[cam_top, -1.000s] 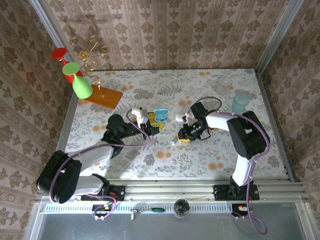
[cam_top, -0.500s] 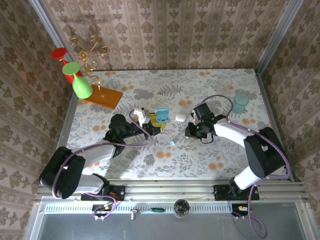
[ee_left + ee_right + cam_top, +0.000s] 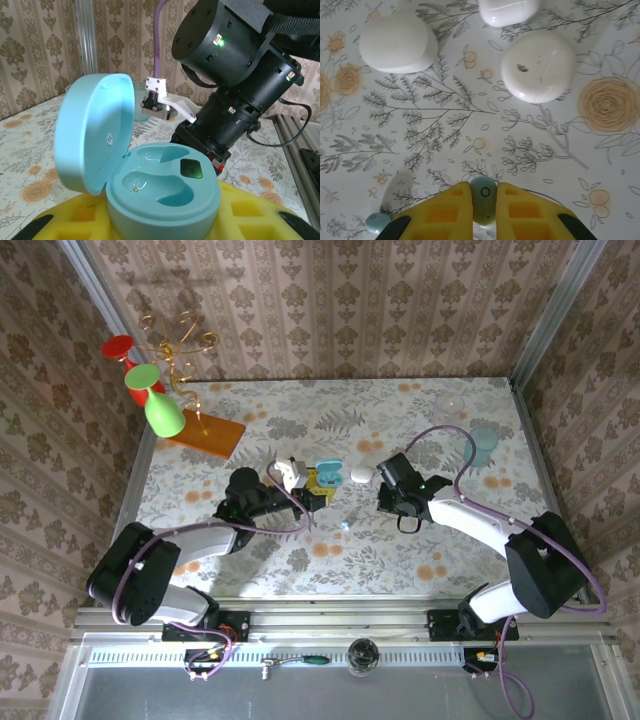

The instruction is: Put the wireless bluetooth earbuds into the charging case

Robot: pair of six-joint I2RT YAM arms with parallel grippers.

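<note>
Cream tabletop (image 3: 420, 550) printed with grey leaf sprigs and orange roses. Light-blue glossy clamshell case (image 3: 165, 195), the same blue inside, one small dark square on the flat face between the sockets. Yellow foam pads on left hand (image 3: 160, 225) and right hand (image 3: 483, 215). Pale mint-white earbud (image 3: 483, 197) marked with a thin dark ring; small teal earbud (image 3: 376, 222). White egg-shaped shell (image 3: 398, 42), round white disc (image 3: 538, 66), glossy white pillow-shaped box (image 3: 509, 10). Green goblet (image 3: 160, 408), red goblet (image 3: 120, 346), orange tray (image 3: 207, 431), gold wire stand (image 3: 180, 335). Beige damask-striped wallpaper (image 3: 350, 300).
</note>
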